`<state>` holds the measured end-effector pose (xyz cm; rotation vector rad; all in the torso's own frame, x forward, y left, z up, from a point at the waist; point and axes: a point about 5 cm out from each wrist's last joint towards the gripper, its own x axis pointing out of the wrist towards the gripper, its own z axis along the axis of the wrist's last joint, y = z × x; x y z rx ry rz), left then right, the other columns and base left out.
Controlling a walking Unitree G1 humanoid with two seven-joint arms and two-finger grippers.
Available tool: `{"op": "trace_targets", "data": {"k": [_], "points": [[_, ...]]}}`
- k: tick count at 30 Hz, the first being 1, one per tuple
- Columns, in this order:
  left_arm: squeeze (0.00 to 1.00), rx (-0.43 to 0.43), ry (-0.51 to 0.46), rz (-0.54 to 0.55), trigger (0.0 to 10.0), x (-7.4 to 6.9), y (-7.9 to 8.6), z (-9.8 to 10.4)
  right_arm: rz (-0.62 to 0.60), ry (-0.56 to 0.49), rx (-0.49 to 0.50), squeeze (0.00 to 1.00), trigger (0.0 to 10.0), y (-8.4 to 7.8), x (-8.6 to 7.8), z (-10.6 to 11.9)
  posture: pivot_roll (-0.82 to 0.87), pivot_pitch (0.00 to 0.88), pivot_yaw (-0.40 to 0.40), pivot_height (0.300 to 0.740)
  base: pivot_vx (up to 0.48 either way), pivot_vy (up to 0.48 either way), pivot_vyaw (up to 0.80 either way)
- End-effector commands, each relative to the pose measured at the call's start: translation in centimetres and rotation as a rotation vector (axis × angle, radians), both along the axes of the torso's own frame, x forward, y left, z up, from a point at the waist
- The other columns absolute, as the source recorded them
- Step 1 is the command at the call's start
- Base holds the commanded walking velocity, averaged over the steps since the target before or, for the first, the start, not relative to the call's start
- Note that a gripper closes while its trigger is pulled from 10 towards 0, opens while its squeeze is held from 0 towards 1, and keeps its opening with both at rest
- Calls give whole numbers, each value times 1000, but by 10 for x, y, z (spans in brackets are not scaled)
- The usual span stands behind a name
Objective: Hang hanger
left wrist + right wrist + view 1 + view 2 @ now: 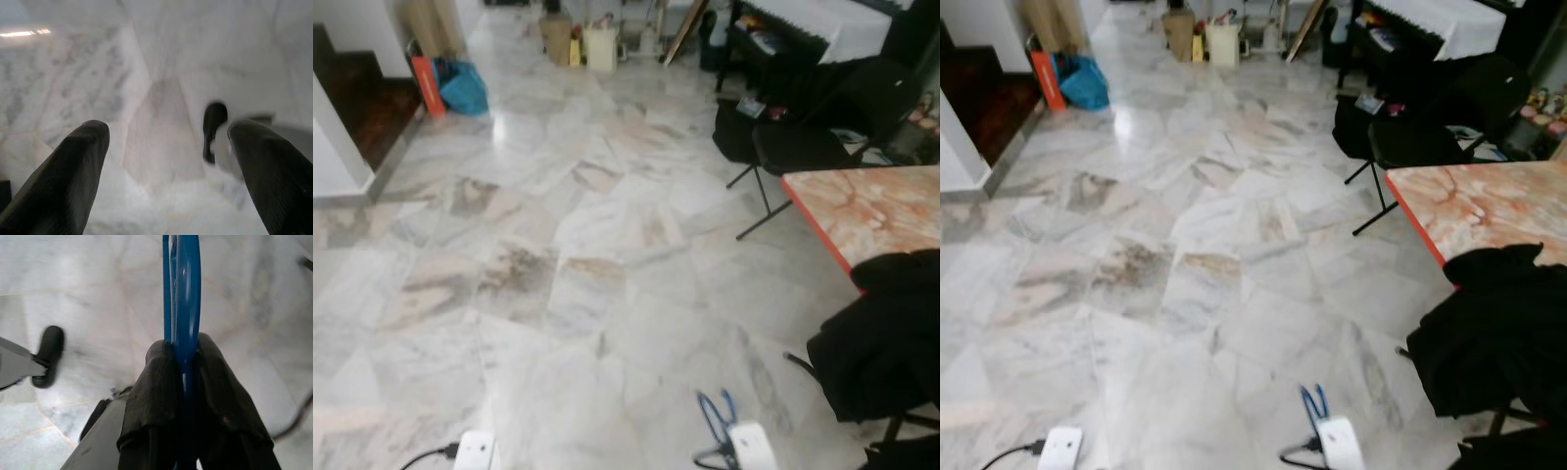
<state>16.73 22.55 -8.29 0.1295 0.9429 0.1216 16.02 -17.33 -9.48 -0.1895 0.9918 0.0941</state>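
A pale marble floor (558, 294) stretches ahead, with an orange-topped table (871, 211) on the right. Low above the floor, the right gripper (185, 355) pinches a blue hanger (182, 289) tightly between its fingers. The left gripper (166, 142) hangs spread wide, empty.

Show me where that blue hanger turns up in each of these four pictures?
Left eye view: blue hanger low down, right of centre, above the right gripper.
Right eye view: low, right of centre, above the white wrist.
Left wrist view: I can't make it out between the open left gripper fingers.
Right wrist view: upright in the middle, clamped between black fingers.
Shared landmark: the marble floor.
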Motion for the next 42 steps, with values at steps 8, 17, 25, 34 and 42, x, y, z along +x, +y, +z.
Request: {"op": "trace_targets", "data": {"k": [8,17,25,34,42], "points": [[0,-13,36,0,10000,-6,-4,-4,-41,12,-21,0,10000,-14,-8,-2,18,0,-26,740,0,0,0],[0,-15,38,-4,10000,-5,-5,-4,-13,9,-33,0,10000,-13,-6,-1,18,0,-26,740,243,0,214],[0,-18,42,-11,10000,-5,-6,-4,-33,9,-22,0,10000,-11,-7,-2,10,0,-25,740,416,0,587],[0,-18,40,-8,10000,-3,-6,-3,-41,4,-26,0,10000,-13,-5,-1,11,0,-25,740,429,0,0],[0,-16,38,-5,10000,-2,-4,-3,-65,-10,-25,0,10000,-15,-3,1,2,0,-23,740,431,0,0]]}}
